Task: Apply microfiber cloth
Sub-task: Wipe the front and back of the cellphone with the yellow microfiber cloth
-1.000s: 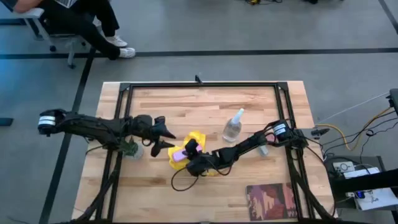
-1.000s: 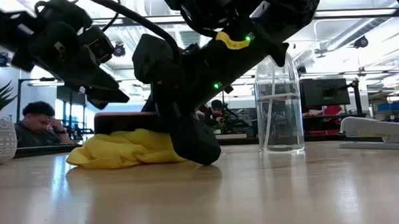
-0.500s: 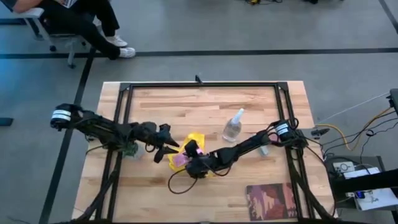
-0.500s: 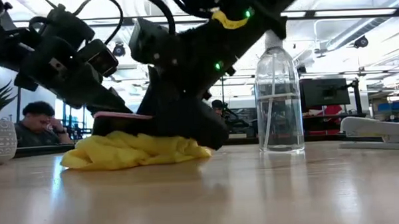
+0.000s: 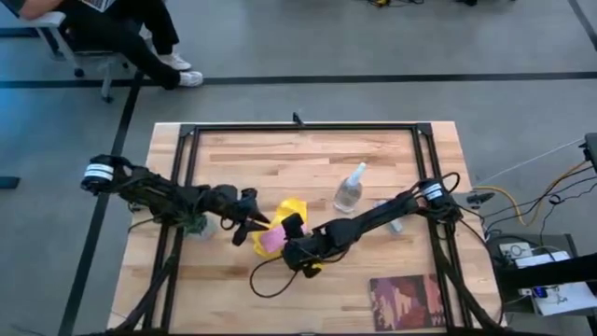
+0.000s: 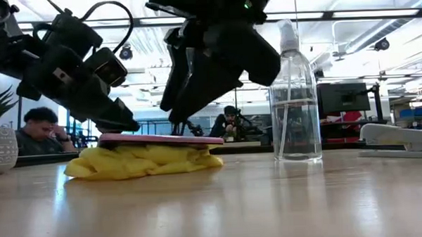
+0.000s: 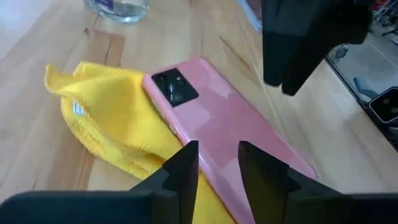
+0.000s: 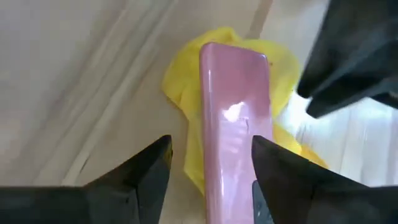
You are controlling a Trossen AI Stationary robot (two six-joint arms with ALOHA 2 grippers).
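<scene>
Low view: microfiber cloth [image 6: 143, 162] on wooden table [image 6: 270, 201].

Phone [image 5: 271, 240] laid on microfiber cloth [image 5: 292, 209] at table [image 5: 308, 154] centre | spray bottle [image 5: 349, 189] placed right of cloth | 2 grippers positioned beside phone: left gripper [image 5: 252, 227], right gripper [image 5: 291, 233]

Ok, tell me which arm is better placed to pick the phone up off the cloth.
Right, probably. The right tool is open and straddles one end of the pink phone on the yellow cloth. The left tool is open too, at its other end.
</scene>
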